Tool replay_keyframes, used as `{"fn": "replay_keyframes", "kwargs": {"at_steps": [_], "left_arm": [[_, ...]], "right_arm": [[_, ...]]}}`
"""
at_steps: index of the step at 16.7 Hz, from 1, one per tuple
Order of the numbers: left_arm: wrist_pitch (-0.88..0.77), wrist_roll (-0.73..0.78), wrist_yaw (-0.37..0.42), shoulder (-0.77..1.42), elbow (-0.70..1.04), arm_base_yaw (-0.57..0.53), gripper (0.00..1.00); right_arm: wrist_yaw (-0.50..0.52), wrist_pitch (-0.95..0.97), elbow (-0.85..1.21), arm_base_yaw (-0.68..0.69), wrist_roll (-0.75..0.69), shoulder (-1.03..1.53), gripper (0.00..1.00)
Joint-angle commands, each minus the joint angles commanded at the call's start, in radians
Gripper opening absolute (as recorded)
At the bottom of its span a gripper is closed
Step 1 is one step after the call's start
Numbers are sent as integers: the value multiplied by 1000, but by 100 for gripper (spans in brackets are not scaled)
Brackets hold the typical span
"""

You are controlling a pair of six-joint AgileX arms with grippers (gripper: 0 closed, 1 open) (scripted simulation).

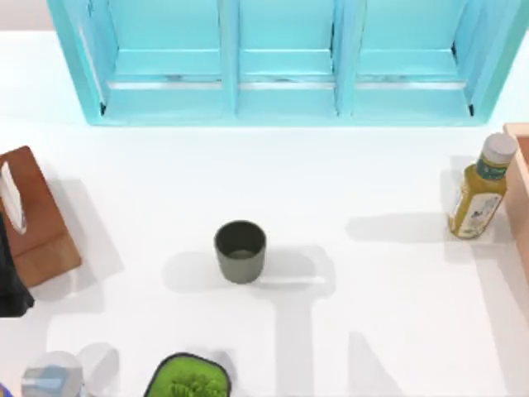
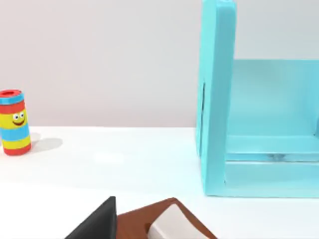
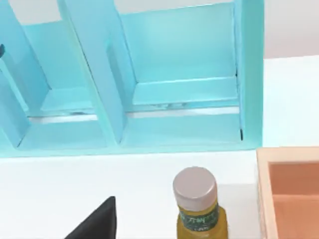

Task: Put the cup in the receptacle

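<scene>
One cup [image 1: 240, 251] stands upright, open and hollow, mid-table before the three-bay turquoise receptacle [image 1: 285, 103]; both arms' fingers' state: cannot tell.

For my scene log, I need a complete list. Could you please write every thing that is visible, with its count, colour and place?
cup: 1, dark olive-grey, upright near the table's middle
shelf unit: 1, light blue, three open compartments, along the far edge
bottle: 1, yellow with a grey cap, far right, beside the box
open box: 1, pale orange, at the right edge
tissue box: 1, brown with a white tissue, at the left edge
potted plant: 1, green in a black pot, near edge
clear container: 1, glassy, near-left corner
striped can: 1, red, blue and yellow with a smiley face, on the table left of the shelf unit
table: 1, white
left arm: 1, dark, at the left edge
</scene>
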Motion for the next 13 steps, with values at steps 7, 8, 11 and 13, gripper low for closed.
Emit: {"fn": "replay_keyframes", "kwargs": {"at_steps": [7,8,11,13], "left_arm": [[0,0,0,0,0,0,100],[0,0,0,0,0,0,100],[0,0,0,0,0,0,100],[0,0,0,0,0,0,100]], "right_arm": [[22,-451,757,232,238,690,100],[25,-520,872,267,274,795,100],[36,-723,1215,371,381,1108,100],[42,-854,1436,439,450,1308,100]]}}
